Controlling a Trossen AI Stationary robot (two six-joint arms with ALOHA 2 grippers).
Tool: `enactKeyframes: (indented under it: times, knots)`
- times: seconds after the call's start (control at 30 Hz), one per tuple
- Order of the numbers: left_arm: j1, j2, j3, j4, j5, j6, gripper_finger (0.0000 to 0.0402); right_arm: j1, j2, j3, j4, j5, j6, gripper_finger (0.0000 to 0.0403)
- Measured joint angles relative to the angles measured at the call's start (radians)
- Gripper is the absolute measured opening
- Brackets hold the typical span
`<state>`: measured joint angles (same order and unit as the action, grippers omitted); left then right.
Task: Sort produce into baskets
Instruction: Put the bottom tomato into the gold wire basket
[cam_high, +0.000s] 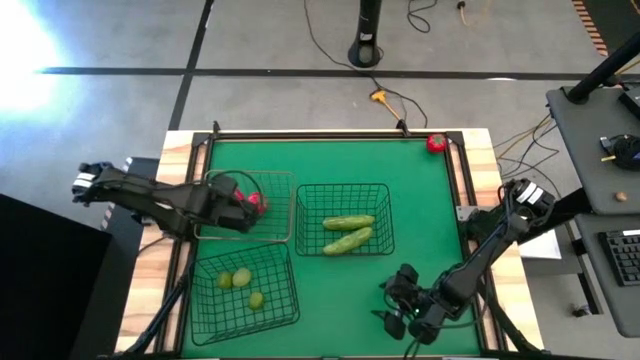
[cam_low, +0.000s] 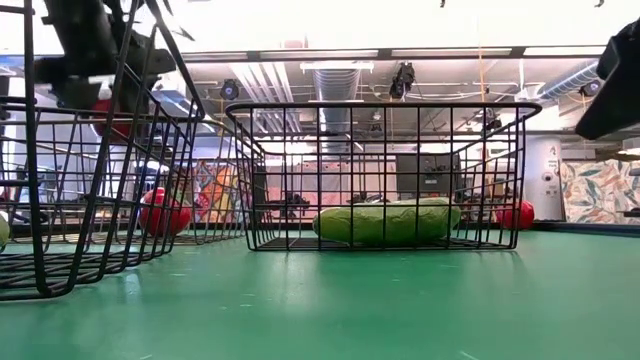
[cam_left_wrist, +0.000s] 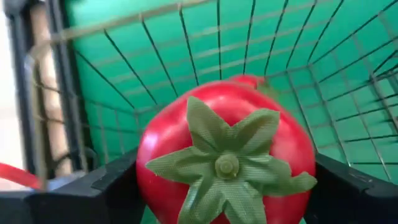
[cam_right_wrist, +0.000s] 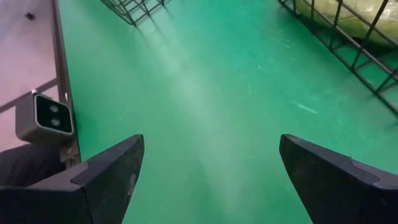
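Observation:
My left gripper (cam_high: 246, 205) is shut on a red tomato (cam_left_wrist: 227, 155) over the pale-wire basket (cam_high: 272, 175) at the table's left. A second tomato (cam_low: 165, 212) lies on that basket's floor. The middle dark basket (cam_high: 306, 215) holds two green cucumbers (cam_high: 348, 231). The near-left dark basket (cam_high: 205, 300) holds three yellow-green fruits (cam_high: 242, 283). One more tomato (cam_high: 436, 143) lies on the mat at the far right corner. My right gripper (cam_high: 398, 302) is open and empty, low over the mat near the front edge. My left gripper pinches the tomato by its two opposite sides (cam_left_wrist: 146, 168) between its two fingers (cam_left_wrist: 102, 186). The green leafy top (cam_left_wrist: 227, 165) faces back toward the wrist. The fingers come from the table's left. The tomato is lifted clear above the basket's floor.
The green mat (cam_right_wrist: 205, 93) lies bare between my right gripper and the cucumber basket (cam_right_wrist: 348, 37). A small camera block (cam_right_wrist: 46, 118) sits at the mat's front edge. A raised frame (cam_high: 330, 135) borders the table.

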<state>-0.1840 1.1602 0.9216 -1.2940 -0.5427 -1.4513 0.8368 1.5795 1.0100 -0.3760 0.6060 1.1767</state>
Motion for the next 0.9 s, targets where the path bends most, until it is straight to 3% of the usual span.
enactKeyframes:
  times: [0.2, 0.43, 0.63, 0.9]
  knots:
    - [0.114, 0.005, -0.09, 0.045, 0.171, 0.03, 0.0309, -0.002, 0.0, 0.0, 0.014, -0.002, 0.0, 0.0366]
    - [0.21, 0.05, -0.191, 0.27, 0.287, 0.206, 0.031, -0.002, 0.0, 0.0, 0.038, -0.003, 0.001, 0.0366]
    - [0.222, 0.11, -0.209, 0.291, 0.269, 0.29, 0.0327, -0.002, 0.0, 0.0, 0.047, -0.003, 0.001, 0.0366]
    - [0.222, 0.216, -0.208, 0.29, 0.265, 0.291, 0.0347, -0.002, 0.0, 0.0, 0.052, -0.003, 0.001, 0.0366]
